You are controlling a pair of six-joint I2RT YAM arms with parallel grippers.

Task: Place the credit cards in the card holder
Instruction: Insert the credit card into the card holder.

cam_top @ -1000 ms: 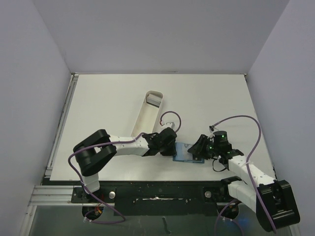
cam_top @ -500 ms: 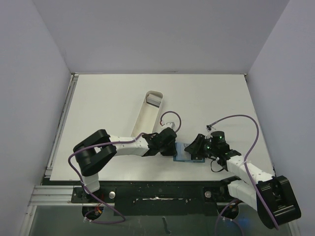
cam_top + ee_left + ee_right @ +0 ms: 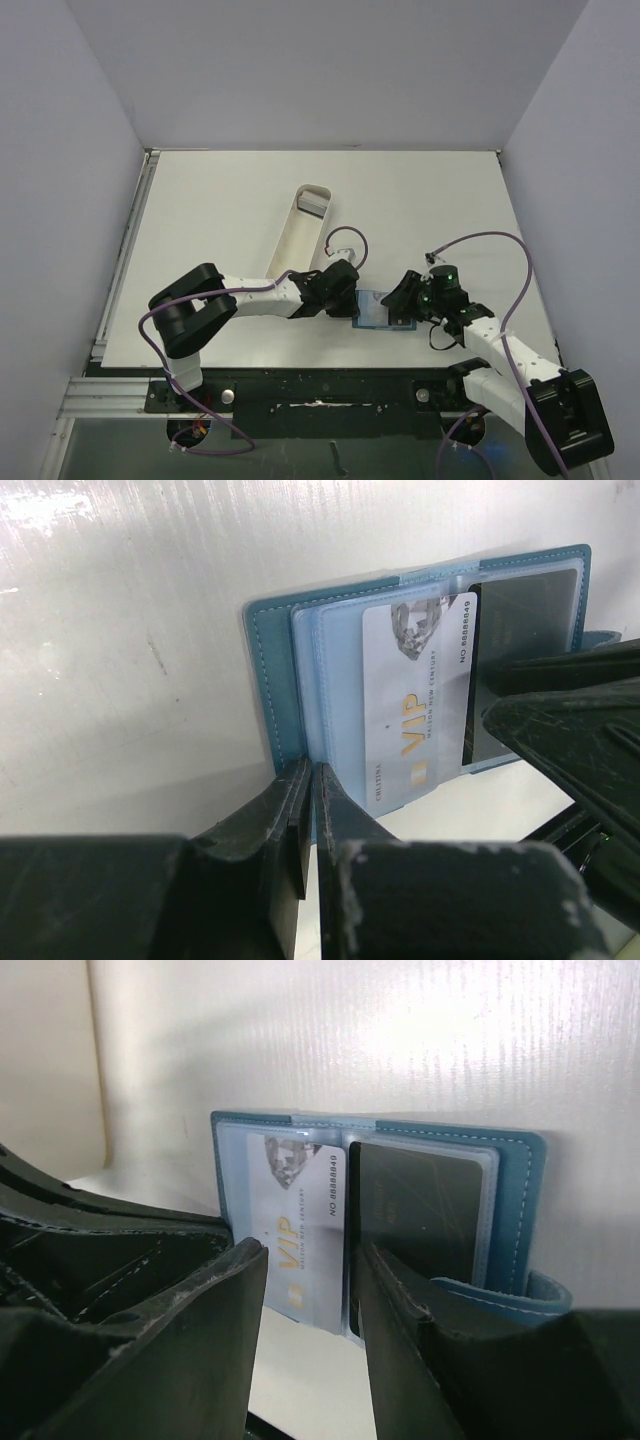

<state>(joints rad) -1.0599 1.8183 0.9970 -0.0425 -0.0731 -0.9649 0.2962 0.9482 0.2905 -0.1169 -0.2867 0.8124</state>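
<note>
Left claw (image 3: 310,780) clenched on open card holder (image 3: 265,670) edge, right claw (image 3: 307,1260) released over it

Right gripper (image 3: 307,1260) has spread its jaws slightly wider

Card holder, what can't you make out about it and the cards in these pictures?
Top external: card holder too small; its cards unreadable.
Right wrist: lower parts of white card and dark card partly hidden behind right gripper.
Left wrist: dark card's lower half hidden by the right gripper.
</note>
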